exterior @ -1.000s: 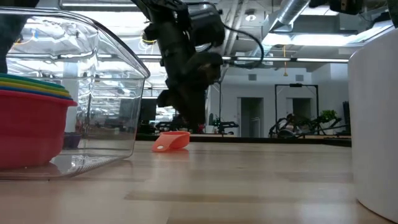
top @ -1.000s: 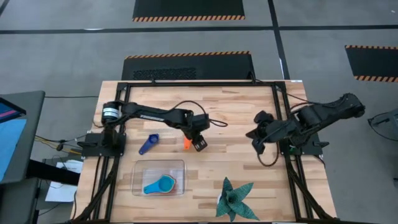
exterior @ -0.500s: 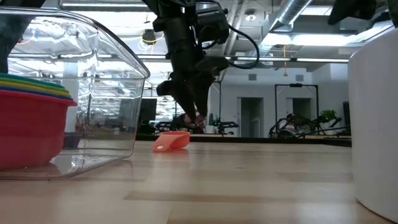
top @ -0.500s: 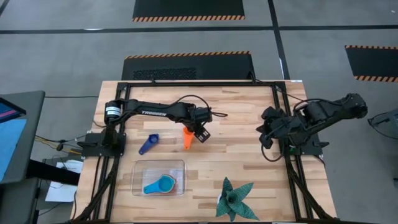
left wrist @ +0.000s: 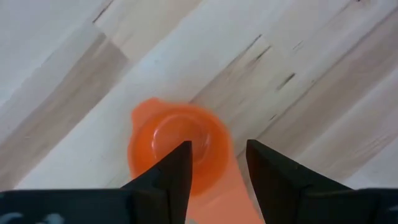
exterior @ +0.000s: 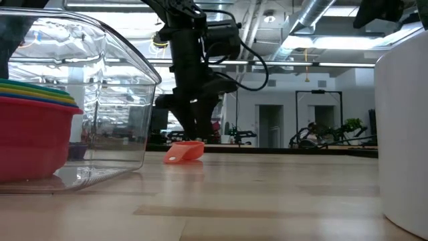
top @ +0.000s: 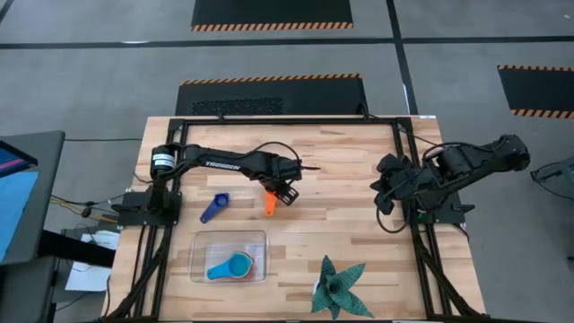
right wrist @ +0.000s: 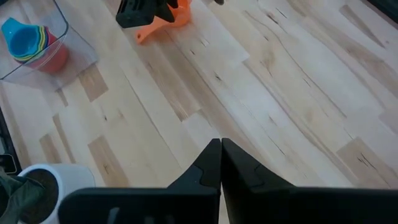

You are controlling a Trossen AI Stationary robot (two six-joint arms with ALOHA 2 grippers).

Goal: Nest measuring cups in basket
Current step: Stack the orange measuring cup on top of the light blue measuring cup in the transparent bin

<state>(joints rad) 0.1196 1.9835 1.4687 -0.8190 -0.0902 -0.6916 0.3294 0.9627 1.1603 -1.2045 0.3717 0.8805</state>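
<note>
— High view first: where did the orange measuring cup (top: 268, 204) sit?

— It lay on the table (top: 341, 170), near the middle, beyond the basket (top: 202, 244). The left tool (top: 282, 191) hung directly over it. From the left wrist view the fingers (left wrist: 166, 177) stood apart by a narrow gap, with the cup's bowl (left wrist: 177, 146) showing between and past them, and nothing was gripped.

— And the other cups?

— A dark blue measuring cup (top: 213, 207) lay loose on the table, just beside the basket's far edge and to the left of the orange one. Inside the basket sat the nested stack (top: 235, 266), light blue uppermost; the low view showed red (exterior: 33, 137) as the outermost, with yellow and green rims above it.

— What about the right arm?

— The right tool (top: 384, 187) waited near the right edge of the table, well apart from the cups, its fingers (right wrist: 209, 167) pressed together on nothing.

— Anything else on the table?

— A dark green spiky plant (top: 339, 285) stood near the front edge, to the right of the basket.
</note>
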